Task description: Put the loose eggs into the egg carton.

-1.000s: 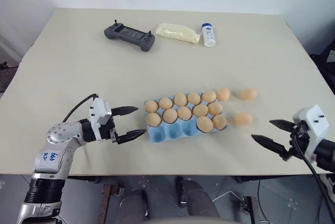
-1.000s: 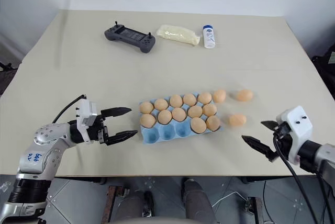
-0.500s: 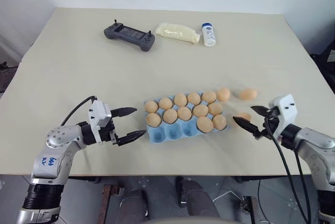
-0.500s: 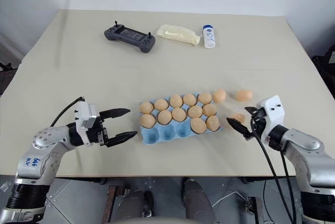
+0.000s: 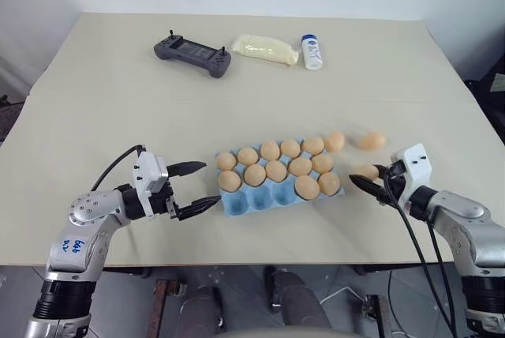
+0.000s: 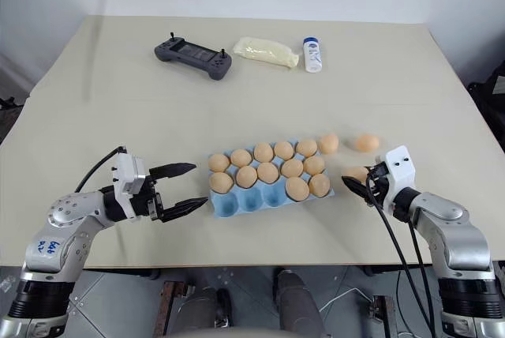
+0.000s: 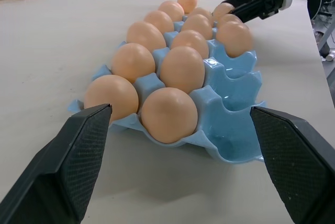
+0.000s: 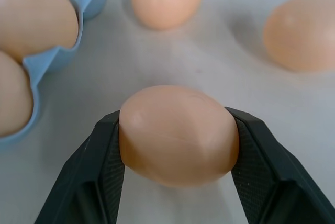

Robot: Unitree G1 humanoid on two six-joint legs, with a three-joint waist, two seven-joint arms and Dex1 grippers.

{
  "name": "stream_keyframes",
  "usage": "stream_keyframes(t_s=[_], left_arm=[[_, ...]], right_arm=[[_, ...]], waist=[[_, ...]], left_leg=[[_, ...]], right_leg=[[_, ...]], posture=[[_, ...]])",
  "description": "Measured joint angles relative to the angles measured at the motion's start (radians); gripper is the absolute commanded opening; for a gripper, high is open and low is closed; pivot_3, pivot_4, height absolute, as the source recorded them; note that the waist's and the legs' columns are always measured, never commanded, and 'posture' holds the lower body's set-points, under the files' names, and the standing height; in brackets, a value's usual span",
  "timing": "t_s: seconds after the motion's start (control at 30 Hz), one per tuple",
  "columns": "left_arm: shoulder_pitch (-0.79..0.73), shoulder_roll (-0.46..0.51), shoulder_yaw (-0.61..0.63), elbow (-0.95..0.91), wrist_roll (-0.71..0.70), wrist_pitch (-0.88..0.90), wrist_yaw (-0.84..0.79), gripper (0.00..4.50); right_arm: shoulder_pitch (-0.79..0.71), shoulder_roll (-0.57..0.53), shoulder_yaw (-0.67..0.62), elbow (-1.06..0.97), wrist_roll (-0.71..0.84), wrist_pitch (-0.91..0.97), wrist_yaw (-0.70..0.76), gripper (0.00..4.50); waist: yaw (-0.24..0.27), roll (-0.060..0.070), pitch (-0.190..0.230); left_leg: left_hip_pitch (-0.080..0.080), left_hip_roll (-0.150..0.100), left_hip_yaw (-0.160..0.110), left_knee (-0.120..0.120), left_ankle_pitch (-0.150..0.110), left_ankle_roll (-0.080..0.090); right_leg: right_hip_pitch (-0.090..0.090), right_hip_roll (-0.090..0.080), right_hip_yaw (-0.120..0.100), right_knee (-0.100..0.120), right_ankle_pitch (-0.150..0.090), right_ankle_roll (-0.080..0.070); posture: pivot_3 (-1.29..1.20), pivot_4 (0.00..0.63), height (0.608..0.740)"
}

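On the beige table (image 5: 95,93), a grey game controller (image 5: 194,54), a pale yellow packet (image 5: 266,49) and a small white bottle (image 5: 312,51) lie at the far side, well apart from the work. The blue egg carton (image 5: 272,196) holds 12 eggs; 3 near cups are bare. 3 loose eggs sit right of it: 1 egg (image 8: 178,134) pinched in the right gripper (image 8: 178,145), 2 others (image 6: 366,143) beyond. The left gripper (image 5: 197,186) stands wide beside the carton's left end

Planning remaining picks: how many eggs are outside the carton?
3. Held egg in the right gripper; second egg beside the egg carton's far right corner; third egg farther right.
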Motion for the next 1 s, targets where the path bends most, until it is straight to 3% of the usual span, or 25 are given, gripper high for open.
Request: stream_keyframes(t_s=[0.3, 0.5, 0.6, 0.93, 1.0], left_arm=[[-0.005, 0.002, 0.000, 0.014, 0.000, -0.001, -0.026, 4.50], [-0.025, 0.001, -0.004, 0.038, 0.001, -0.003, -0.029, 4.50], [-0.027, -0.002, -0.007, 0.038, 0.001, -0.003, -0.026, 4.50], [-0.010, -0.001, -0.004, 0.017, 0.001, -0.003, 0.002, 4.50], [0.005, -0.001, 0.001, -0.002, 0.000, -0.003, 0.009, 4.50]], right_arm=[[-0.071, -0.046, -0.027, -0.300, 0.139, 0.195, -0.003, 2.35], [-0.200, -0.027, 0.125, -0.386, 0.210, 0.304, -0.002, 2.35], [-0.207, 0.013, 0.218, -0.387, 0.214, 0.318, -0.001, 2.35], [-0.245, 0.014, 0.358, -0.369, 0.193, 0.308, 0.062, 2.35], [-0.245, 0.015, 0.371, -0.353, 0.183, 0.295, 0.073, 3.06]], waist=[[-0.003, 0.000, 0.000], [-0.003, 0.000, 0.000], [0.000, 0.000, 0.000], [-0.001, 0.000, 0.000], [-0.001, 0.000, 0.000]], left_leg=[[0.000, 0.000, 0.002, 0.000, 0.000, -0.001], [-0.001, 0.001, 0.001, 0.000, 0.000, -0.001], [-0.003, 0.000, 0.001, 0.000, 0.000, -0.001], [-0.002, 0.001, 0.002, 0.000, -0.001, -0.001], [-0.002, 0.001, 0.002, 0.000, 0.000, -0.001]], right_leg=[[-0.004, 0.001, 0.003, 0.005, 0.000, 0.000], [-0.005, 0.000, 0.002, 0.006, -0.001, -0.002], [-0.006, 0.000, 0.002, 0.005, -0.001, -0.002], [-0.006, 0.000, 0.000, 0.006, -0.001, -0.002], [-0.006, 0.000, 0.000, 0.007, -0.001, -0.002]], posture=[[0.00, 0.150, 0.740], [0.00, 0.150, 0.740], [0.00, 0.150, 0.740], [0.00, 0.150, 0.740], [0.00, 0.150, 0.740]])
